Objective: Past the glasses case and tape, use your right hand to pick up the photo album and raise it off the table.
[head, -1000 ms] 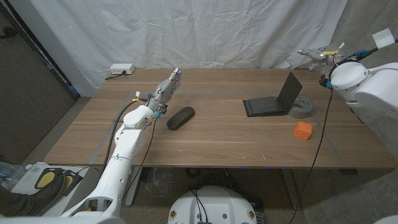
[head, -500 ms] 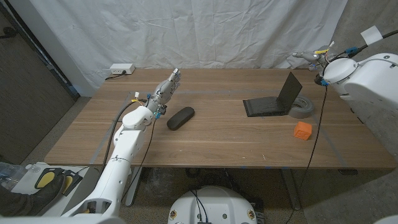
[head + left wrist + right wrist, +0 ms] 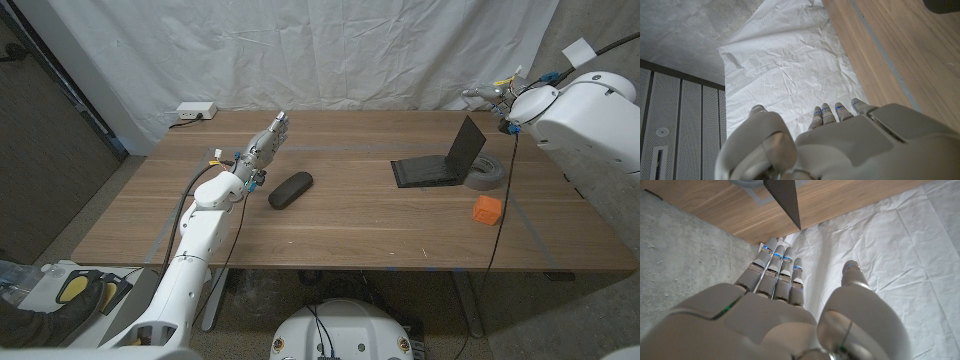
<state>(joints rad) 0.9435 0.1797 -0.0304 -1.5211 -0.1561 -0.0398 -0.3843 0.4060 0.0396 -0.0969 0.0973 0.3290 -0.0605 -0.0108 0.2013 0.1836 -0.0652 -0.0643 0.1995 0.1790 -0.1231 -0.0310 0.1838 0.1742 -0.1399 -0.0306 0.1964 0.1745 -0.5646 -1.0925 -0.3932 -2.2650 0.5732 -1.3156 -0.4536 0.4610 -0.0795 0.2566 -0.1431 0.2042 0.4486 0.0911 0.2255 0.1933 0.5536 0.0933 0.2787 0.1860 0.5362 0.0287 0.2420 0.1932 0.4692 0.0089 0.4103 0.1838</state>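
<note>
Album (image 3: 440, 165) stands open on the far right part of the wooden table (image 3: 350, 215), one dark cover lying flat and the other propped upright at a slant, like an open laptop. Just behind and to its right lies the grey tape roll (image 3: 487, 171), touching or nearly touching the raised cover; the dark glasses case (image 3: 290, 189) sits well apart toward the left, and an orange cube (image 3: 487, 209) rests nearer the front edge.

The right hand (image 3: 490, 92) hovers in the air above and behind the album, fingers (image 3: 774, 265) extended and apart, holding nothing. The left hand (image 3: 268, 140) is raised over the table's left side beyond the case, fingers likewise straight and empty.

The album looks stiff-covered and moderately heavy, likely smooth and a little slippery; being hinged, it may flop shut or swing when lifted. A grip across the upright cover's top edge, or pinching both covers near the spine, seems the safest hold, taking care not to drag the tape.
</note>
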